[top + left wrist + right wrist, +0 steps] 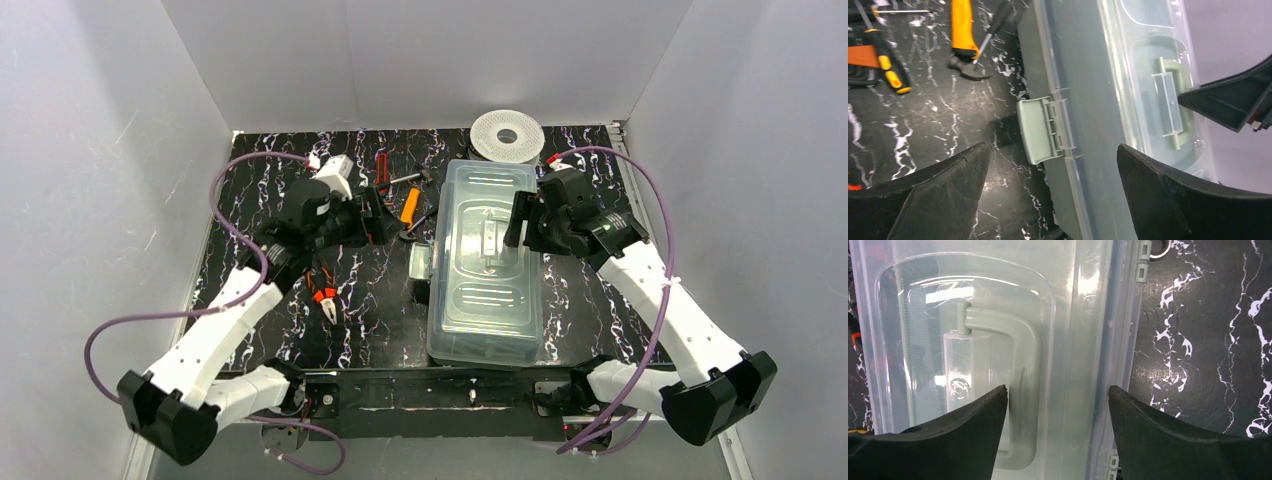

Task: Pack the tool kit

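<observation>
The right gripper hangs spread wide over the clear lid, 1 finger above the grey handle in its recess, touching nothing that I can see. The left gripper is spread too, straddling the grey latch on the box's left side, which juts out as if flipped loose. The box sits shut mid-table, so I'd say the lid must come up first: take the handle squarely and lift slowly. Pliers and an orange-handled tool lie loose to the left, and a white spool crowds the far end; the hinge side on the right looks roomier for the lid's swing
</observation>
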